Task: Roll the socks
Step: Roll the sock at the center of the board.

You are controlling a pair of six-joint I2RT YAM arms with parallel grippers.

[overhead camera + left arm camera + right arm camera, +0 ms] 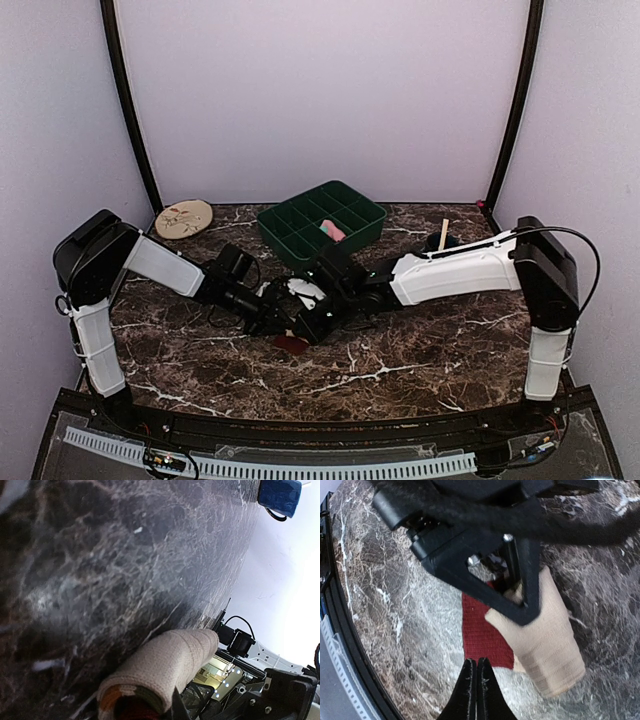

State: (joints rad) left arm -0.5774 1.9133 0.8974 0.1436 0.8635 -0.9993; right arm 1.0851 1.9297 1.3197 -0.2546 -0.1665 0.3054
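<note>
Marble table (380, 605); beige sock (550, 645) lies just beyond closed right claw (476, 666)

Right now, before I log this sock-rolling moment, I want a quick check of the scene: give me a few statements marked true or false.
1. The right pincer is shut with nothing between its fingers. True.
2. The beige sock lies in the green tray. False: it lies on the table between the two arms.
3. A pink sock sits in one compartment of the green tray. True.
4. The round beige disc is at the table's front right. False: it is at the back left.
5. The left pincer gapes open above the table. False: it is shut on the beige sock.
</note>
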